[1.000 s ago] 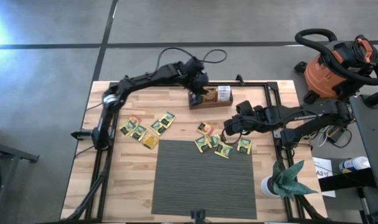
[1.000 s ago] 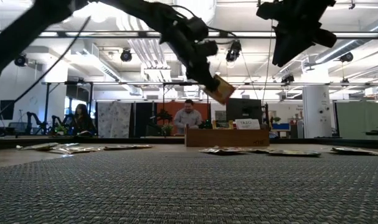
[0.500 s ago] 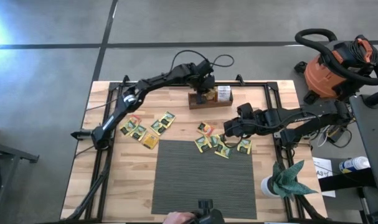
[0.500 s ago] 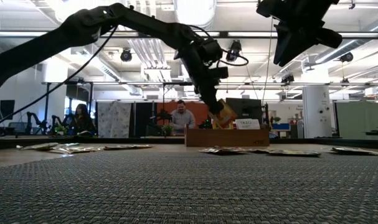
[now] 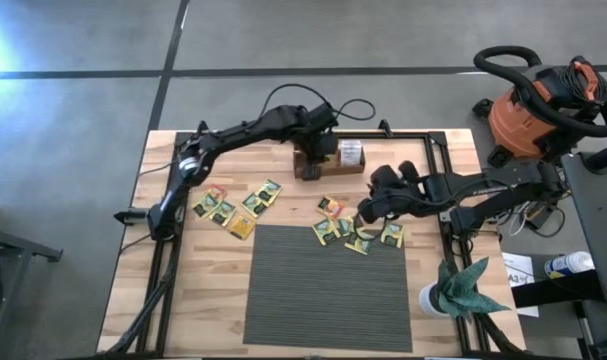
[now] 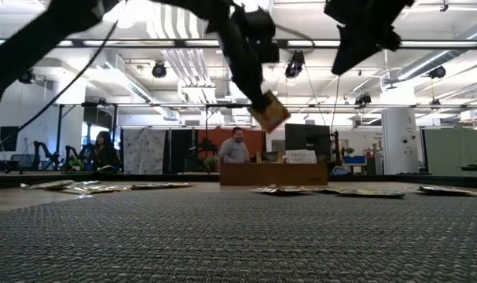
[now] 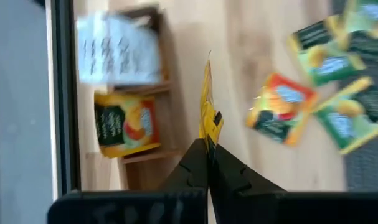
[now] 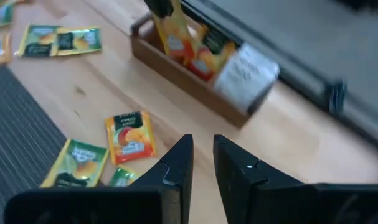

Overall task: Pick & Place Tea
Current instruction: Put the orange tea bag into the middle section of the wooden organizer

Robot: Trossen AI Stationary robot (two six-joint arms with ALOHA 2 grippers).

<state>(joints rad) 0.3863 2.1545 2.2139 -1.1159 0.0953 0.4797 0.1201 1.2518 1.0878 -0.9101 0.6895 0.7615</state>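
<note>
Right end effector [image 5: 368, 208]: we saw it hovering above the right-hand cluster of sachets, nearest the mat; its fingers [image 8: 176, 163] stood slightly apart with nothing between them.
Mat [image 5: 328, 285]: we noted a dark ribbed mat on the near part of the bench [image 5: 143, 290].
Loose tea, right cluster [image 5: 345, 232]: we counted several yellow-green sachets and one orange sachet [image 8: 130, 137] lying flat just past the mat's far right corner, below the right end effector.
Loose tea, left cluster [image 5: 233, 207]: we saw more sachets scattered flat on the bare wood, well apart from the right cluster.
Left end effector [image 5: 314, 152]: we found it farther back, over the left end of the wooden tray [image 5: 331, 163], fingers closed on a single orange-yellow sachet [image 7: 207, 112] held edge-on, raised clear of the tray in the low view.
Tray contents: we saw an orange sachet [image 7: 124, 125] in one compartment and white sachets [image 7: 118, 51] in the next.
Room beyond: we saw a person [image 6: 236, 147] behind the bench.
</note>
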